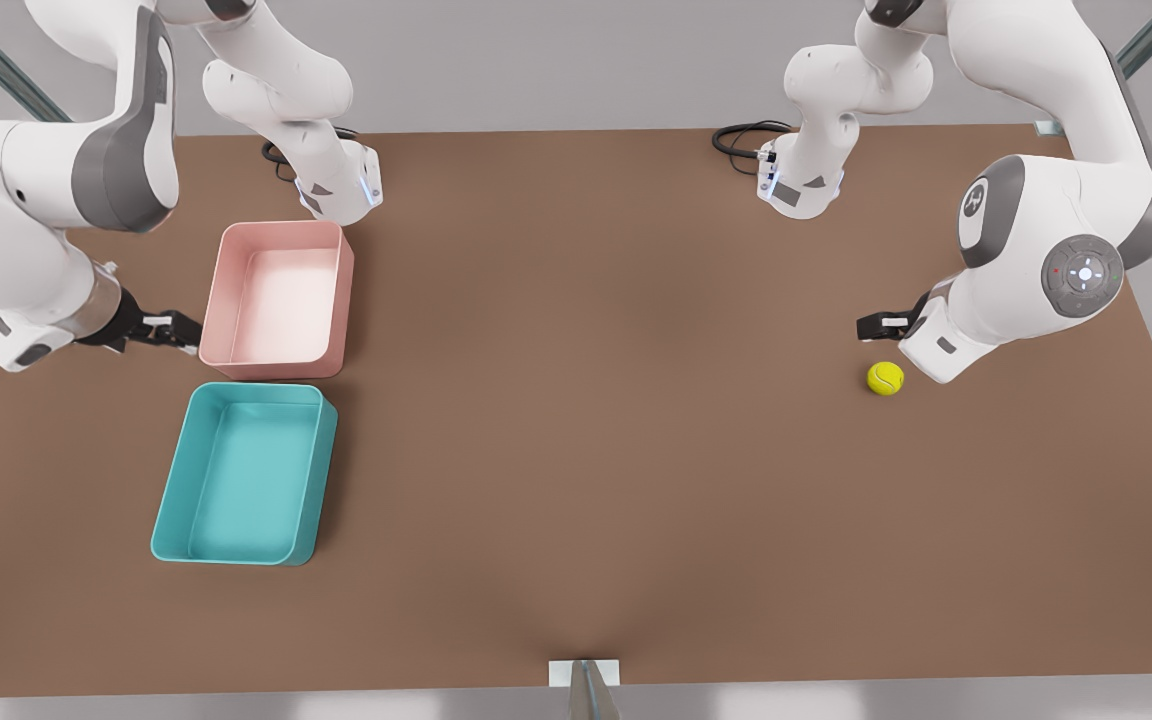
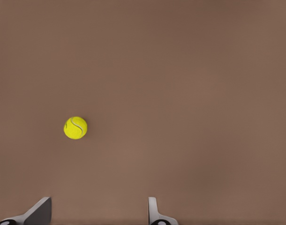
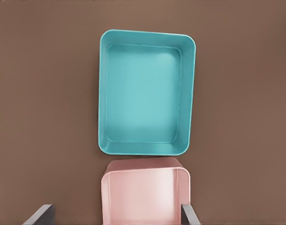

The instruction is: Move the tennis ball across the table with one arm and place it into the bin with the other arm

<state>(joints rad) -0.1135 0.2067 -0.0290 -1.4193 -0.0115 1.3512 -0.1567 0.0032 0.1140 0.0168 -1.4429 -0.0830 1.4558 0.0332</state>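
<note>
The tennis ball lies on the brown table near the front view's right side. Just beyond it hovers my left gripper, open and holding nothing, the ball ahead of its fingertips. The teal bin sits hollow side up on the front view's left. My right gripper hangs open beside the pink tray, above the table, with the bin farther out in front of it.
A pink tray stands directly behind the bin, almost touching it. The two arm bases are mounted at the table's far edge. A small bracket sits at the near edge.
</note>
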